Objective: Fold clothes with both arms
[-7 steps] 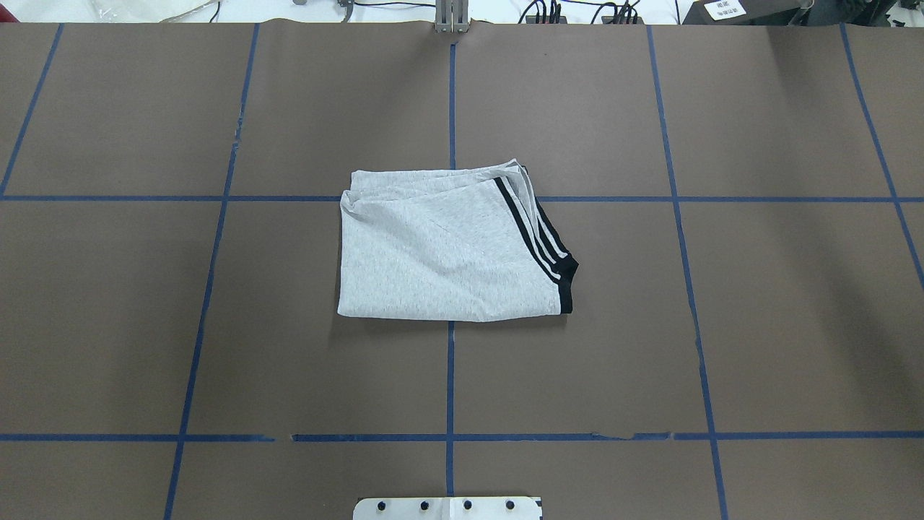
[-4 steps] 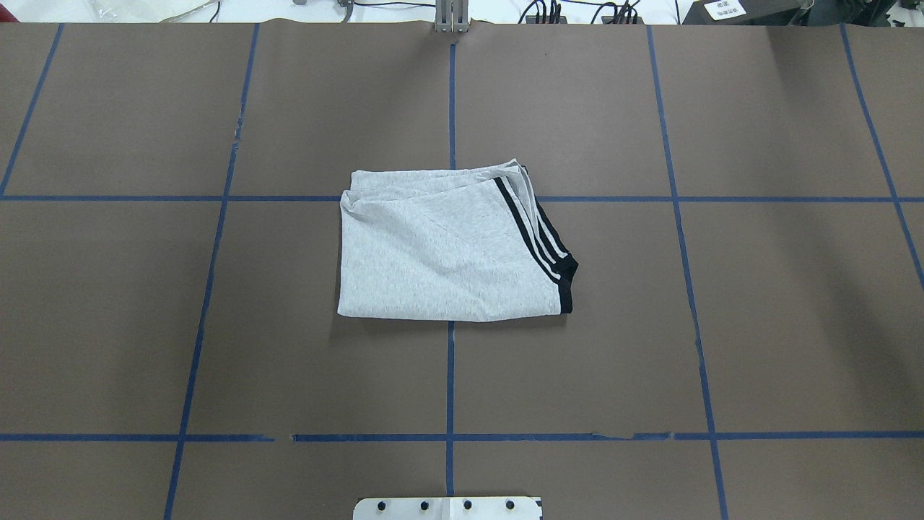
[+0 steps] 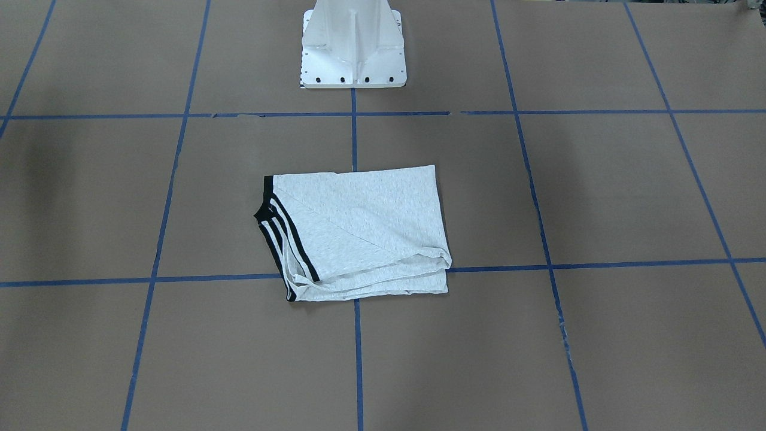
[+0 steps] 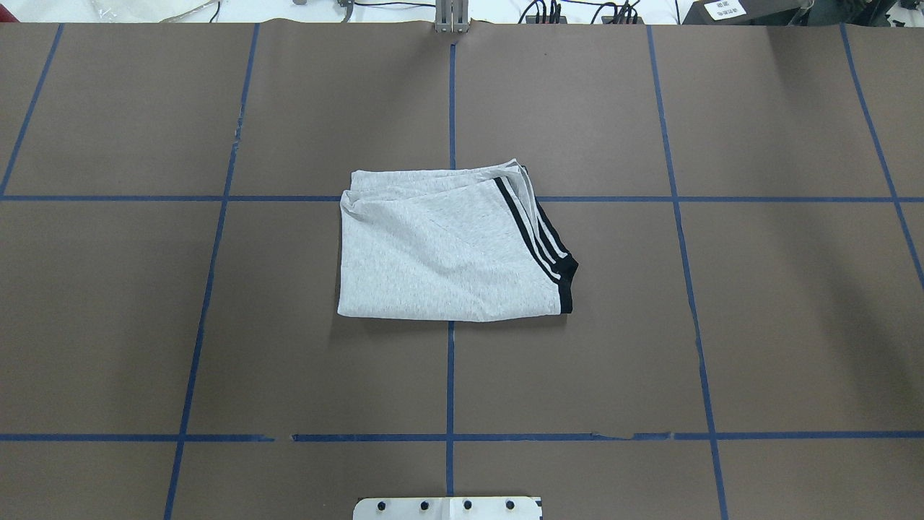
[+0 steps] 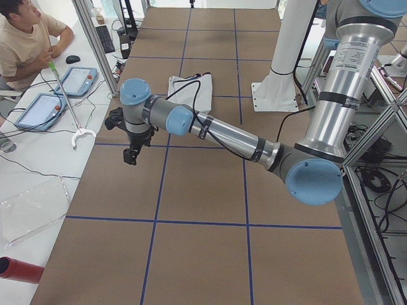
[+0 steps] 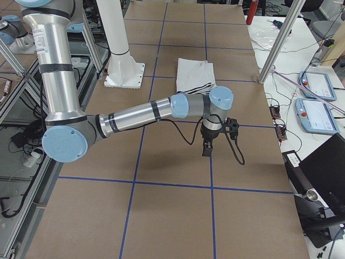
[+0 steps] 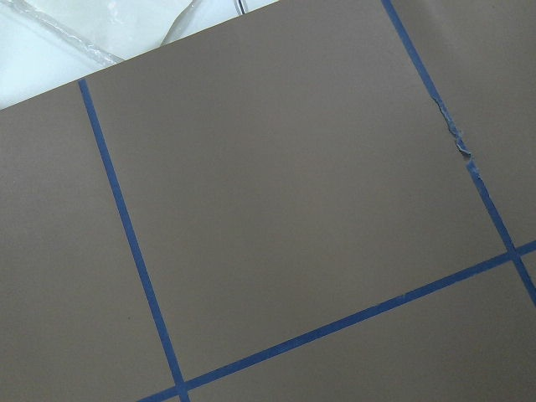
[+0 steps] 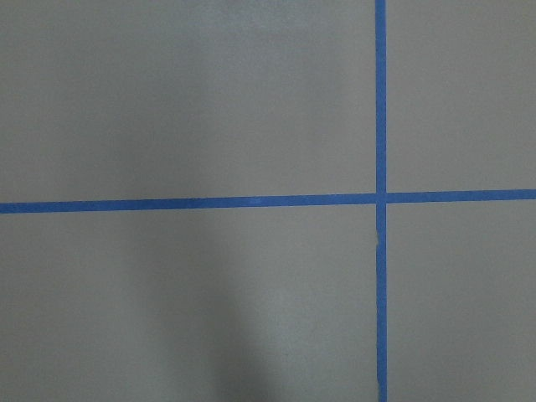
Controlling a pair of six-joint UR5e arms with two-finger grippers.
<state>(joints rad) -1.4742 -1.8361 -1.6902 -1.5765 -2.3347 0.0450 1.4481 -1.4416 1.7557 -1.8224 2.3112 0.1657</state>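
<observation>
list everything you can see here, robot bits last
folded short-sleeved T-shirt: one, light heather grey with black-and-white striped trim, table centre
paper-covered table: one, brown, under everything
tape grid lines: several, blue, across the table
metal pedestal: one, white, middle of the robot's edge
control tablets: two, blue-grey, operators' side desk
cylinder: one, red, desk corner near the table's left end
person: one, beige shirt, seated at the desk
left arm: one, silver with light-blue caps, over the table's left end
left gripper: one, black, pointing down, away from the shirt; open or shut unclear
right arm: one, same colours, over the right end
right gripper: one, black, pointing down, away from the shirt; unclear
</observation>
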